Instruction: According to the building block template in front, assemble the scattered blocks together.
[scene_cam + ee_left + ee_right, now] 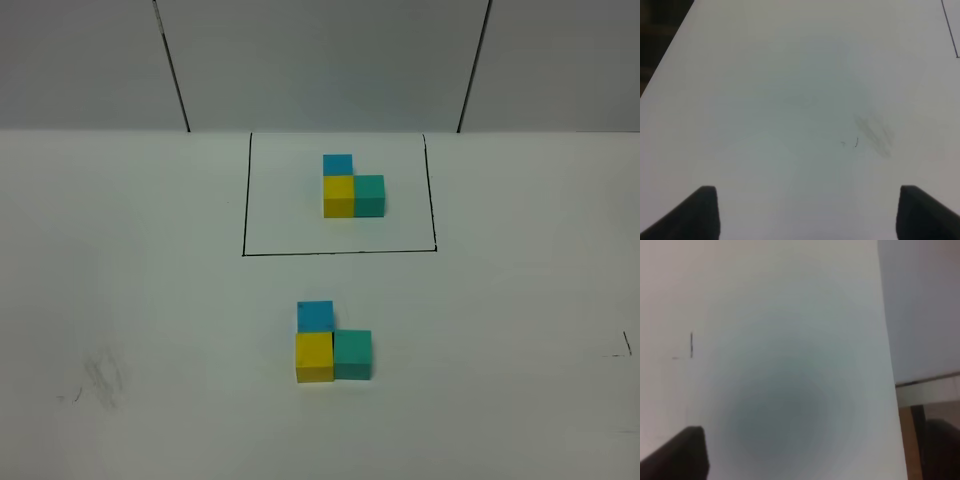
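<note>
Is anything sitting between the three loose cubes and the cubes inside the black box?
Nothing visible. Only bare white table lies between the scattered blocks and the building block template. The loose cubes already sit together in the same L.

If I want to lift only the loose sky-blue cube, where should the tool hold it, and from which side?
Come from above and pinch the sky-blue cube on its left and right faces. Both look free, whereas the yellow cube seems to sit against its near face.

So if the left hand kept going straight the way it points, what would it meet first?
Nothing but bare table. The left hand stands open over it, with only a faint smudge ahead; depth is hard to judge.
</note>
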Robot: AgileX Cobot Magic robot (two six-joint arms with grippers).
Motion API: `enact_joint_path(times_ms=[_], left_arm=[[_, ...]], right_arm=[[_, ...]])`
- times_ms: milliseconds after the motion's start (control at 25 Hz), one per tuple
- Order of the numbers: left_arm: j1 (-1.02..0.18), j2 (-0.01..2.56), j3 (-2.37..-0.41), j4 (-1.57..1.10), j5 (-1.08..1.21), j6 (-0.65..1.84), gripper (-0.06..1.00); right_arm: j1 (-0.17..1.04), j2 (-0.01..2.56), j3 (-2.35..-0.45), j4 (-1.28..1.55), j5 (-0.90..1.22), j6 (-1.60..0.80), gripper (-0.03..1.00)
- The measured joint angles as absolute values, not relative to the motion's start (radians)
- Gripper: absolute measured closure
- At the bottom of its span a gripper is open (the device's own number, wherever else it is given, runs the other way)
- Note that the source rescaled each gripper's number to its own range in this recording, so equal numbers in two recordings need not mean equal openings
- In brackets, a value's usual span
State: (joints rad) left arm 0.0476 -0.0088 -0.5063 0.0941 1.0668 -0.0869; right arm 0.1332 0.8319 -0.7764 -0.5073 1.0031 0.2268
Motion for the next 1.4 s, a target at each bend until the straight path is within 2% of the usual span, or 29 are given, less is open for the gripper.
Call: enact_joint_path(times_ms=[640,1040,1400], left_arm=[[0.048,-0.009,-0.506,0.094,1.067,-0.087,0.36],[0.048,-0.009,-0.506,0.094,1.067,-0.087,0.36],[0.048,-0.009,-0.506,0.094,1.067,-0.087,0.36]], right_arm=[[0.133,0.212,-0.608,-0.394,1.144,0.211,0.18],[0.132,0.002,-0.542,-0.255,1.144,0.114,0.18],[0.132,-0.004,-0.514,-0.136,1.066,0.018,0.18]])
